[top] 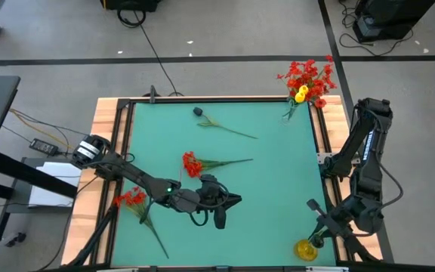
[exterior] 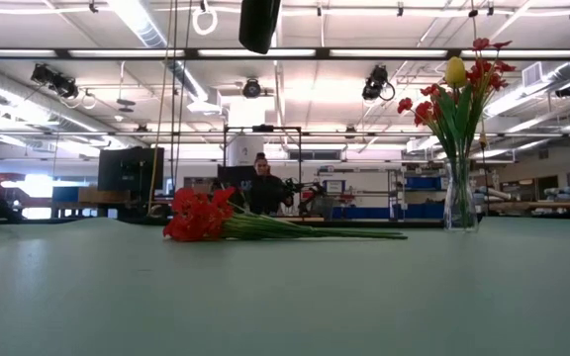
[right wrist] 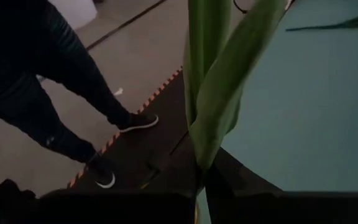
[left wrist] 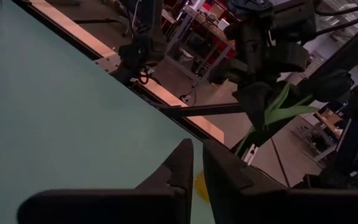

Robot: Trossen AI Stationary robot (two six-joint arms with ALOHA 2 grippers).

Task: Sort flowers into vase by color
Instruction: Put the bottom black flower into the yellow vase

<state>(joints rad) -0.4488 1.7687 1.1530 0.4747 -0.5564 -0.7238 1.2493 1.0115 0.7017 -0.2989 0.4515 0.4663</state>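
A glass vase (top: 291,108) (exterior: 460,203) stands at the table's far right corner with red blooms and one yellow one in it. On the green mat lie a red flower (top: 192,164) (exterior: 198,218) in the middle, another red flower (top: 131,199) by the left edge, and a dark-headed flower (top: 199,112) toward the far side, each flat on its stem. My right gripper (top: 317,227) (right wrist: 201,180) is at the near right corner, shut on a dark-headed flower (top: 305,249). My left gripper (top: 232,201) (left wrist: 195,169) hovers near the middle, shut and empty. My right gripper pinches its flower's green stem (right wrist: 205,152) between its two fingers, where the long leaves (left wrist: 284,102) grow out. The leaves stick out past the fingers, and a yellow vase stands lower, by the table's near right corner.
The mat is framed by a black rail and wooden borders (top: 108,125). A cable (top: 157,60) runs across the floor behind the table. A person's legs and shoes (right wrist: 98,124) stand beside the near edge. Another person (exterior: 261,183) is far behind the table.
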